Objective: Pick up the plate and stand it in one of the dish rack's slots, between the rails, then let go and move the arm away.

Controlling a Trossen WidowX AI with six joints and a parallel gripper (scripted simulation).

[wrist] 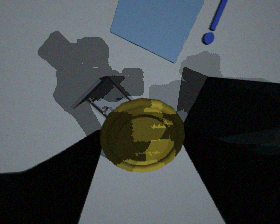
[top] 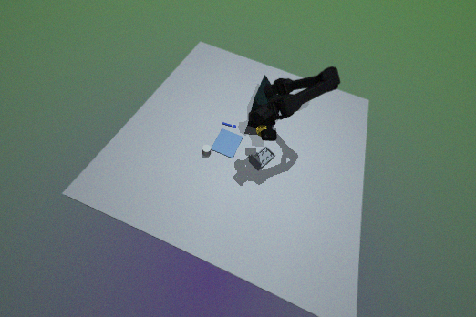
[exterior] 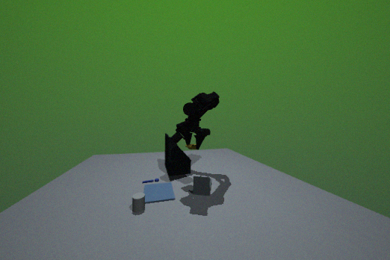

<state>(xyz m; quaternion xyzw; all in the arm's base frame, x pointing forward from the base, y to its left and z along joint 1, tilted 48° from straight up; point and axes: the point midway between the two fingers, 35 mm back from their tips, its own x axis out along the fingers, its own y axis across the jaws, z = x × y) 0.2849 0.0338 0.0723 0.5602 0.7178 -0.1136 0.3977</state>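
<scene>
- One black robot arm [top: 305, 89] stands toward the far side of a pale grey surface [top: 182, 215], against a green backdrop.
- Its claw [exterior: 193, 146] hangs in the air, well above the surface, and grips a round yellow plate [wrist: 142, 135] by its edges.
- In the wrist view the plate lies face-on between the two dark fingers, one on each side of it.
- The plate touches neither the surface nor the dish rack.
- A small grey dish rack [top: 263, 158] sits on the surface, near the arm and below the claw; from the wrist view it shows just beyond the plate's upper left edge.
- A light blue flat square mat [top: 226, 142] lies beside the rack.
- A short grey-white cylinder [exterior: 138, 203] stands upright just beside one corner of the mat.
- A small blue stick with a round end [top: 229, 124] lies on the surface near the mat's far edge.
- A dark wedge-shaped block [exterior: 175, 159] stands on the surface at the arm's foot.
- Grey shadows of the arm fall across the surface around the rack.
</scene>
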